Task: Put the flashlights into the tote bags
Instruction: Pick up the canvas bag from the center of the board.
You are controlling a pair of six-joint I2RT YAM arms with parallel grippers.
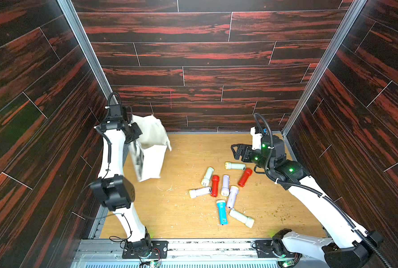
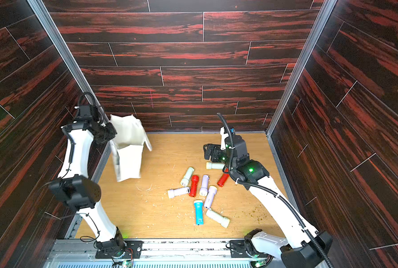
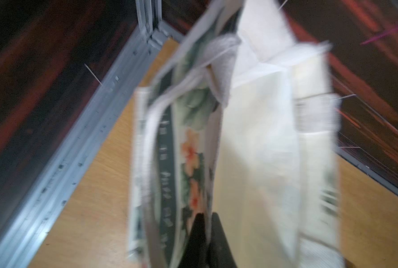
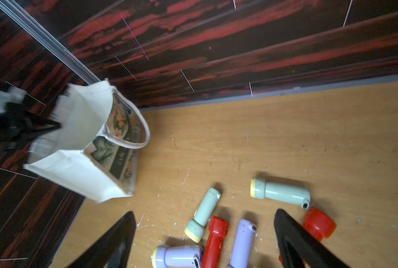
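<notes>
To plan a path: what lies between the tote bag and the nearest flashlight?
Only bare table with a few pale scraps lies between the tote bag and the pale green flashlight; both top views and the right wrist view show it.

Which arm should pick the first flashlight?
Right. The right gripper is open near the flashlights; the left gripper is shut on the bag, holding it upright.

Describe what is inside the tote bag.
Inside the tote bag, only bare off-white lining shows near its open mouth. Its bottom is hidden by its own walls.
</notes>
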